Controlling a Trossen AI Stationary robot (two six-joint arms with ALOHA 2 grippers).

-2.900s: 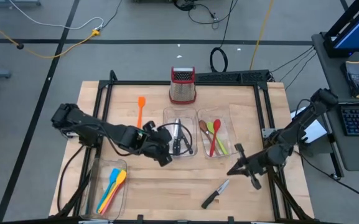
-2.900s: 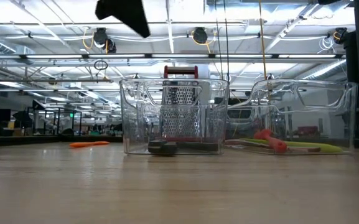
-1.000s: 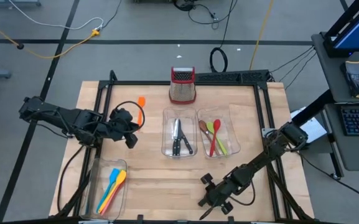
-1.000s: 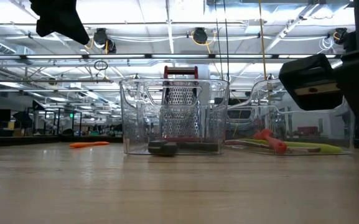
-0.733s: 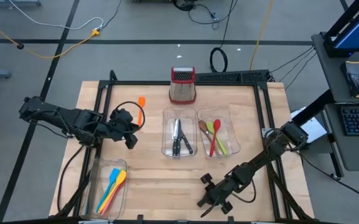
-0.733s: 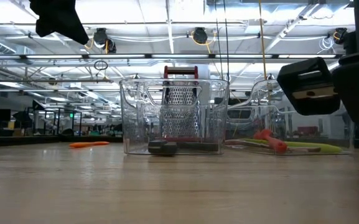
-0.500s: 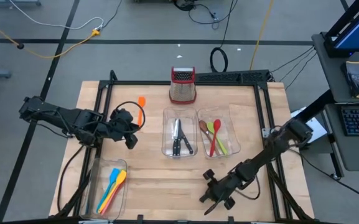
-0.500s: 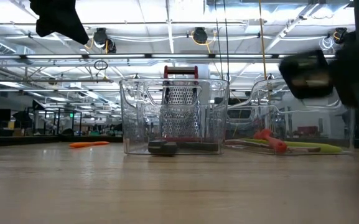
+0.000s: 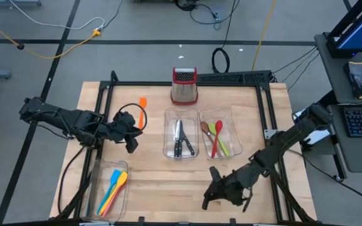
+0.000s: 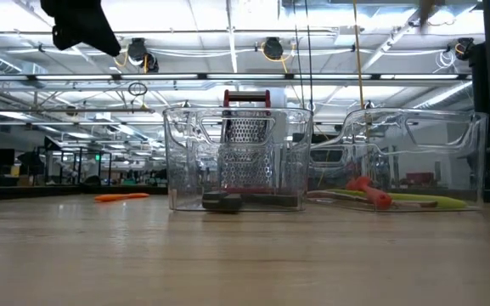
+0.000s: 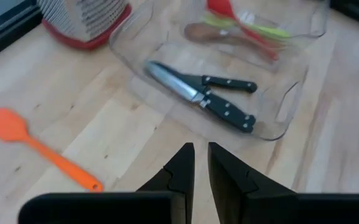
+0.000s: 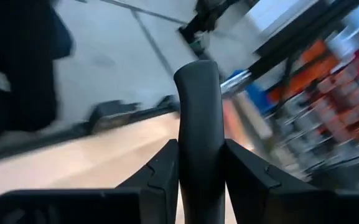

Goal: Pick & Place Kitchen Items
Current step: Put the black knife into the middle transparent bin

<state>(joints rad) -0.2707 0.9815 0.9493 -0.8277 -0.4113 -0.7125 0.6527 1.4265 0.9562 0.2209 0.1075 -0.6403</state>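
— Where's my right gripper (image 9: 211,199)?

— Lower centre of the overhead frame, fingers clamped on a black knife handle (image 12: 198,124); the blade is hidden.

— And my left gripper (image 11: 200,163)?

— Left of centre, near the orange spatula (image 9: 141,109), jaws nearly together, empty. Two knives (image 9: 179,138) lie in the middle clear tray (image 9: 167,152), spoons (image 9: 216,135) in the right tray (image 9: 233,129).

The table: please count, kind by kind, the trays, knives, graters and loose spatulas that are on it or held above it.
Trays: 3 (left tray, middle tray, right tray)
Knives: 3 (tray knives, 2 in the middle tray; held knife, 1 in the right hand)
Grater: 1
Loose spatula: 1
Total: 8
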